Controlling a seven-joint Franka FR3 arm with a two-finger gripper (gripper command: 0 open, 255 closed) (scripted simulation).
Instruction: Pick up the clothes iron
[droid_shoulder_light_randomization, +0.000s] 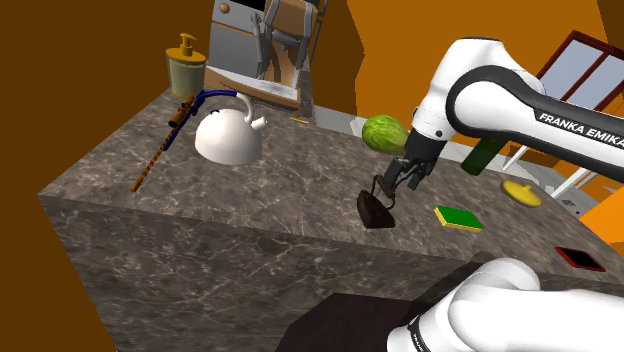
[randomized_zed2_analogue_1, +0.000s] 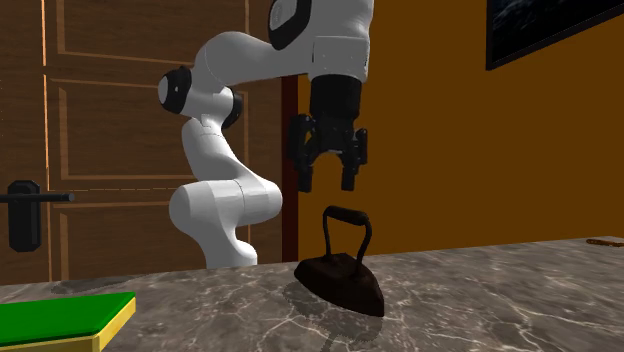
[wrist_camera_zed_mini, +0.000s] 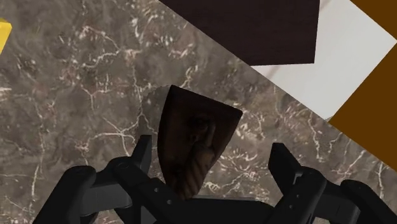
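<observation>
The clothes iron (droid_shoulder_light_randomization: 375, 209) is dark brown with an arched handle and stands upright on the marbled counter (droid_shoulder_light_randomization: 270, 180). In the second exterior view the iron (randomized_zed2_analogue_1: 340, 270) sits directly under my gripper (randomized_zed2_analogue_1: 329, 180), whose black fingers hang open a short way above the handle without touching it. From the wrist view the iron (wrist_camera_zed_mini: 191, 143) lies between and beyond the spread fingertips, and my gripper (wrist_camera_zed_mini: 213, 156) holds nothing. In the shoulder view my gripper (droid_shoulder_light_randomization: 398, 180) hovers just over the iron's handle.
A white kettle (droid_shoulder_light_randomization: 229, 133), a long stick (droid_shoulder_light_randomization: 162, 150) and a soap dispenser (droid_shoulder_light_randomization: 185, 63) stand toward the shoulder view's left. A green-and-yellow sponge (droid_shoulder_light_randomization: 459, 217), a lettuce head (droid_shoulder_light_randomization: 384, 132), a yellow lid (droid_shoulder_light_randomization: 521, 193) and a red-rimmed dark object (droid_shoulder_light_randomization: 579, 258) lie near the iron.
</observation>
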